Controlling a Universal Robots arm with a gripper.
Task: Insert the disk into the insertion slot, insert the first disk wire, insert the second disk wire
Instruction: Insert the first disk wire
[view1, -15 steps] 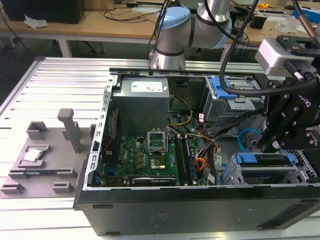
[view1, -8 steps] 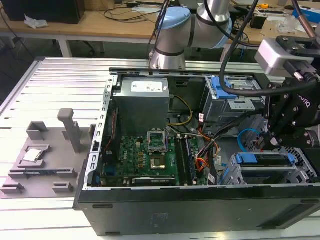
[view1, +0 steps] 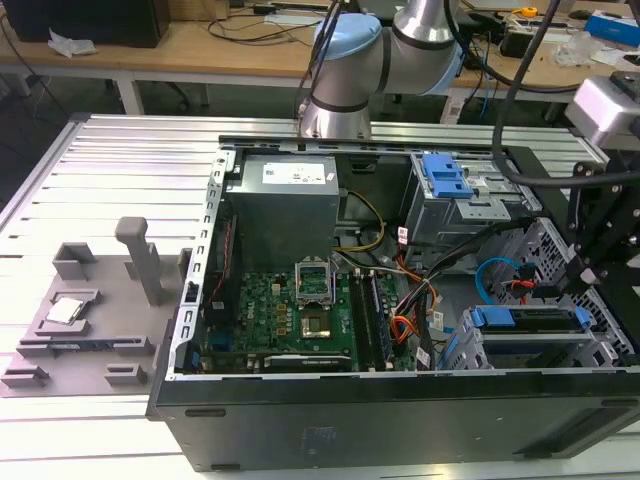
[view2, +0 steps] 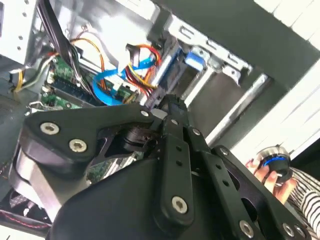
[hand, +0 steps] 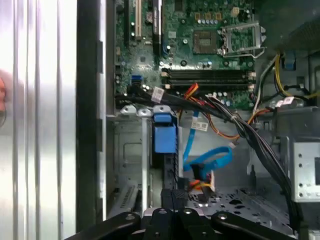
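Exterior view: open computer case (view1: 400, 425) on the table (view1: 110, 160), motherboard (view1: 290, 310) inside. The disk (view1: 528, 320) sits in the insertion slot (view1: 610, 345) of the lower cage, with a blue cable (view1: 490, 278) looped just above it. The gripper (view1: 583, 268) hangs over that cage

Second wrist view: a person's hand (view2: 275, 177) outside the case holds a round knob (view2: 274, 162)

First wrist view: fingers (hand: 167, 197) clenched together, with a plug of orange and yellow wires (hand: 200, 186) just beside them

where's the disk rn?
Exterior view's right, low in the open case: the disk lies in the perforated grey drive cage, just below the blue-tabbed upper cage in the picture, next to the blue cable.
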